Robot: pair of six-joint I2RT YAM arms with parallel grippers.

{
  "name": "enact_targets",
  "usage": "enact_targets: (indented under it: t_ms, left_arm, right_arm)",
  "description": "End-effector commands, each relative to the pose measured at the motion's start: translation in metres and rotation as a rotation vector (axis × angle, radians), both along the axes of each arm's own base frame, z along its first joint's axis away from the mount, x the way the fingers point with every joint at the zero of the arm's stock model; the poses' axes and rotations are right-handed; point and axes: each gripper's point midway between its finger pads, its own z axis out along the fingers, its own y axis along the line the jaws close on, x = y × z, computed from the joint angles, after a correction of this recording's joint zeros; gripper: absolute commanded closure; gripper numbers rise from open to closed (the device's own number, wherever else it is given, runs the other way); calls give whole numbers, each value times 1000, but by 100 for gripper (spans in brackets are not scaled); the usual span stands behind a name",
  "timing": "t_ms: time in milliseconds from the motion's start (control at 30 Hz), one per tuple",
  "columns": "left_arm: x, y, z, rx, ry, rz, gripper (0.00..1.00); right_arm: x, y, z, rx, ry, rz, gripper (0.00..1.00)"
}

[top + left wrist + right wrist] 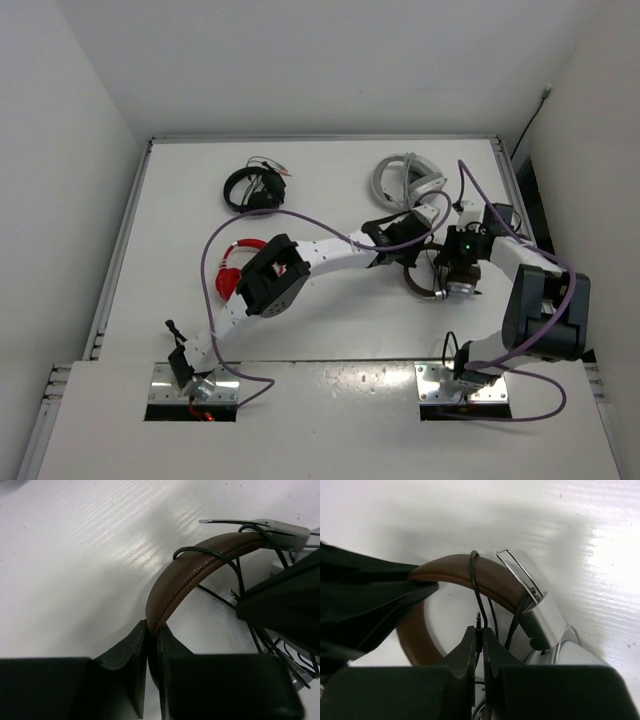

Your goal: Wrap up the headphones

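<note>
The headphones [432, 283] lie right of the table's middle, with a brown headband [200, 560] and silver ear-cup shells [547, 625]. My left gripper [152, 630] is opening around one end of the headband. The thin black cable [210, 555] loops over the headband several times. My right gripper [479, 630] is shut on the cable at its plug [478, 616], just below the headband [490, 577], with the metal tip sticking out above the fingers. Both grippers meet over the headphones in the top view, the left [412, 252] and the right [458, 268].
Red headphones [240, 262] lie partly under my left arm. Black headphones [255, 188] lie at the back left and white-grey headphones [408, 178] at the back right. Purple arm cables arch over the table. Raised rails edge the table.
</note>
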Motion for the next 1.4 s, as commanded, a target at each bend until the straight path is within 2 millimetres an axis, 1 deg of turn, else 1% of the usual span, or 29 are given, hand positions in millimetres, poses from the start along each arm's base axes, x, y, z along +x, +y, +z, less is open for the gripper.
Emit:
enact_targets:
  t_ms: [0, 33, 100, 133, 167, 200, 233, 267, 333, 367, 400, 433, 467, 500, 567, 600, 633, 667, 733, 767, 800, 867, 1000, 1100, 1133, 1167, 1267, 1300, 1367]
  left_arm:
    - [6, -27, 33, -111, -59, -23, 79]
    - [6, -29, 34, -118, -64, -23, 71]
    - [7, -26, 30, -105, -65, -13, 62]
    - [9, -24, 30, -100, -73, -1, 51]
    - [9, -20, 24, -85, -73, 8, 43]
    - [15, -13, 26, -84, -71, 34, 36]
    - [22, -8, 31, -91, -77, 48, 36]
    - [20, -5, 29, -89, -62, 57, 31]
    - [37, 10, 36, -105, -61, 102, 27]
    - [40, 17, 35, -98, -58, 112, 26]
    - [38, 19, 49, -115, -68, 112, 24]
    - [46, 28, 55, -118, -72, 130, 24]
    - [51, 42, 52, -116, -54, 164, 24]
    - [56, 51, 70, -133, -74, 184, 24]
    - [63, 67, 82, -157, -76, 220, 24]
    - [68, 81, 78, -148, -62, 236, 24]
    - [70, 86, 84, -161, -64, 236, 24]
    - [78, 98, 98, -178, -78, 259, 24]
    - [78, 108, 99, -181, -66, 260, 24]
    - [81, 112, 109, -198, -79, 269, 24]
    - [84, 118, 105, -193, -70, 274, 24]
    - [85, 120, 111, -208, -67, 267, 24]
    - [71, 107, 108, -237, -22, 177, 24]
    - [58, 97, 103, -214, -43, 109, 20]
    - [61, 101, 97, -193, -57, 126, 20]
    - [58, 100, 107, -208, -81, 128, 19]
    - [59, 103, 108, -263, -57, 165, 18]
    - [64, 108, 114, -282, -52, 178, 18]
    - [71, 115, 115, -292, -43, 194, 18]
  right_arm:
    - [18, -16, 0, -89, -12, -44, 100]
    - [21, -16, 1, -108, -18, -44, 100]
    - [24, -19, 1, -116, -16, -48, 100]
    - [24, -18, 0, -126, -5, -44, 100]
    - [23, -19, -4, -133, 9, -48, 100]
    - [26, -20, -4, -133, 8, -48, 100]
    - [29, -19, -1, -142, 0, -44, 100]
    - [29, -19, -1, -142, 0, -44, 100]
    - [30, -19, -3, -162, 9, -33, 100]
    - [30, -20, -4, -167, 6, -25, 100]
    - [33, -21, -4, -172, 3, -17, 100]
    - [33, -19, -4, -180, 3, -11, 100]
    - [34, -19, -5, -185, 8, 0, 100]
    - [34, -18, -5, -193, 9, 5, 100]
    - [36, -20, -4, -224, 3, 26, 100]
    - [33, -18, -5, -239, 12, 48, 100]
    - [36, -19, -2, -245, -1, 54, 100]
    - [34, -21, -3, -256, 8, 59, 100]
    - [32, -17, -4, -261, 11, 85, 100]
    - [32, -17, -4, -261, 11, 85, 100]
    - [31, -14, -7, -266, 15, 107, 100]
    - [32, -10, -8, -274, 24, 118, 100]
    - [33, 3, -11, -285, 20, 160, 100]
    - [38, 8, -12, -289, 23, 170, 100]
    - [40, 8, -13, -289, 24, 170, 100]
    - [41, 6, -13, -299, 26, 166, 100]
    - [45, 6, -15, -320, 32, 166, 100]
    - [44, 6, -18, -319, 42, 168, 100]
    - [48, 9, -15, -320, 30, 175, 97]
